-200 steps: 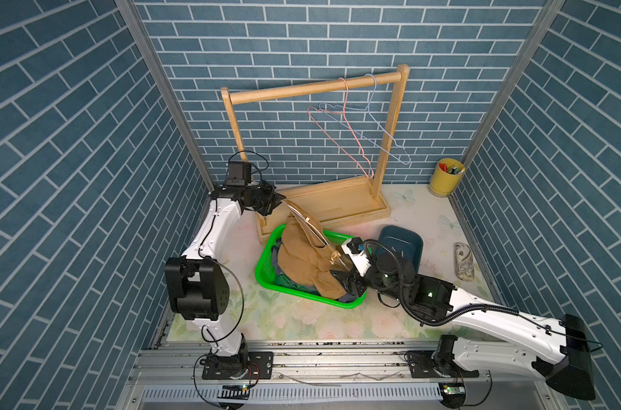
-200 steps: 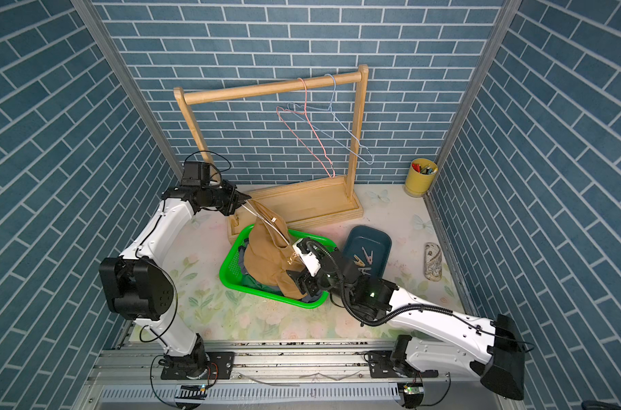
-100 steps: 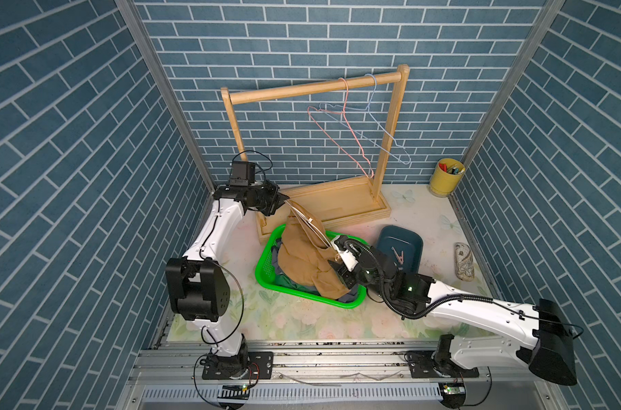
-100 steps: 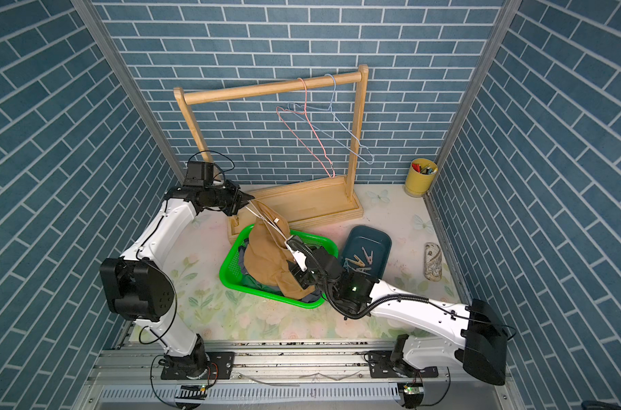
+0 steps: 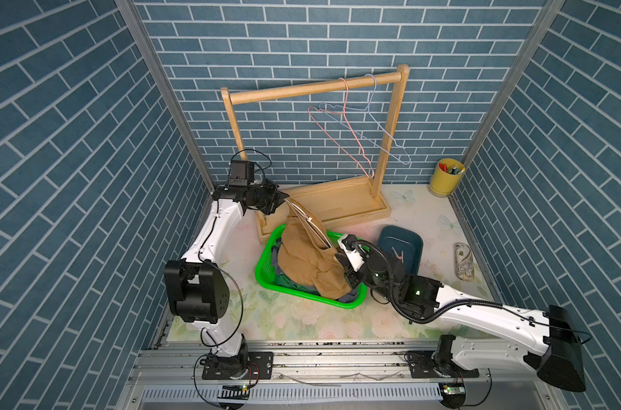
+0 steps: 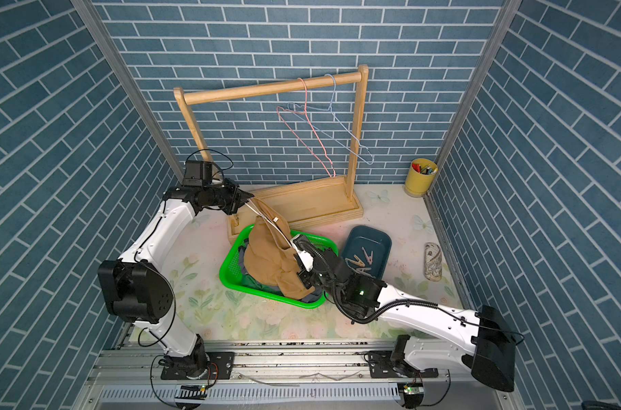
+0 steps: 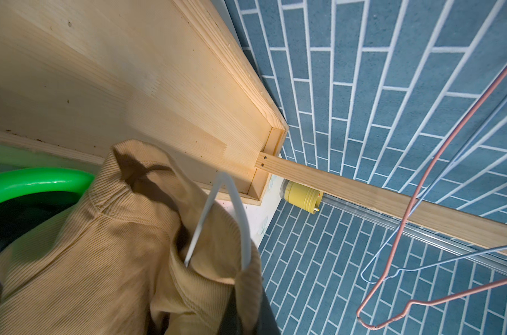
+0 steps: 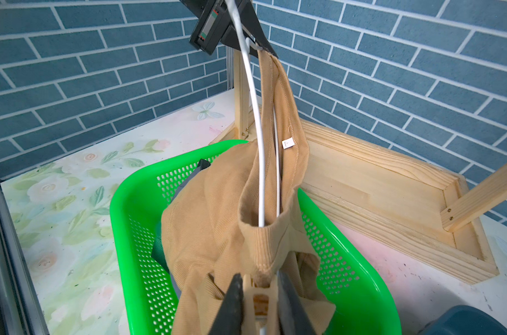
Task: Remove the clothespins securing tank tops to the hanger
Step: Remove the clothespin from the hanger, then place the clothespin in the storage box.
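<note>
A tan tank top (image 5: 309, 255) (image 8: 217, 232) hangs on a white hanger (image 5: 310, 227) (image 8: 259, 145) slanting down into the green basket (image 5: 262, 259). My left gripper (image 5: 284, 198) (image 6: 249, 197) is shut on the hanger's upper end, with a strap caught beside it. At the lower end a tan-yellow clothespin (image 8: 259, 301) pinches the top's other strap. My right gripper (image 8: 259, 304) (image 5: 341, 261) is shut on that clothespin, its dark fingers (image 8: 232, 307) pressing both sides. Grey-blue and green cloth (image 5: 349, 296) lies under the tan top.
A dark blue tray (image 6: 383, 245) right of the basket holds loose clothespins (image 6: 364, 259). Behind stands the wooden rack (image 5: 337, 202) with a pink wire hanger (image 5: 351, 131) and a blue one. A yellow cup (image 5: 445, 177) and a patterned case (image 5: 464, 261) sit at the right.
My right arm has moved only slightly at the basket's edge, and its jaws have closed onto the clothespin. The left arm has held still.
</note>
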`<state>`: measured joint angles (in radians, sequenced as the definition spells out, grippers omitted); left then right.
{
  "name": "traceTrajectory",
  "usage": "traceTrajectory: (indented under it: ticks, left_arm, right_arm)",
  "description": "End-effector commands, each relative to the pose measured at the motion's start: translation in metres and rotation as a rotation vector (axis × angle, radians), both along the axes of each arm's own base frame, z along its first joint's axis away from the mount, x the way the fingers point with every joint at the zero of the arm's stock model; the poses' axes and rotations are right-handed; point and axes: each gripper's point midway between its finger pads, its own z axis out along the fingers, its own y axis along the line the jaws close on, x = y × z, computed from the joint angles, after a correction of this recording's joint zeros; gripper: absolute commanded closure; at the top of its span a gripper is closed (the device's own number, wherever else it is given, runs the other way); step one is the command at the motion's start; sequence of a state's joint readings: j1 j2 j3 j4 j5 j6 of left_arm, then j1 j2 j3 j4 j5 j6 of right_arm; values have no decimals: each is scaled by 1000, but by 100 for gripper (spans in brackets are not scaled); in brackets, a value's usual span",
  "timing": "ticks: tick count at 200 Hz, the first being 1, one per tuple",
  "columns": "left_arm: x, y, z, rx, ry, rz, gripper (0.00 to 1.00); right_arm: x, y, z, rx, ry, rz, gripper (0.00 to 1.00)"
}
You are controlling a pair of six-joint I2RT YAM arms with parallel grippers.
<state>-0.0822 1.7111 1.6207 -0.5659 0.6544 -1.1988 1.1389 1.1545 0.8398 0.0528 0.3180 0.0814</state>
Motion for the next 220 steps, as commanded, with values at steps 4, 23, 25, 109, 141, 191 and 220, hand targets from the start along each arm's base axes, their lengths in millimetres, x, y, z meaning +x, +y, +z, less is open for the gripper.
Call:
traceTrajectory:
  ticks: [4, 23, 25, 109, 141, 191, 220]
  left_arm:
    - [-3, 0, 16, -8, -47, 5, 100]
    - [-3, 0, 16, -5, -48, 4, 100]
    - [-3, 0, 15, -4, -48, 3, 100]
    - [-7, 3, 19, 21, -61, 9, 100]
    - [-10, 4, 20, 22, -60, 4, 100]
    - [-18, 3, 22, 24, -59, -5, 100]
    - [-21, 3, 23, 27, -58, -5, 100]
  right_arm:
    - [-2, -3, 16, 49, -6, -11, 87]
    - [-2, -10, 25, 71, -17, -23, 88]
    - [-2, -11, 26, 72, -18, -24, 88]
    - [40, -118, -11, -53, 179, -360, 87]
    - [72, -156, -68, -203, 299, -548, 86]
    - [116, -183, -143, -337, 454, -704, 84]
    - [140, -188, -172, -384, 528, -740, 84]
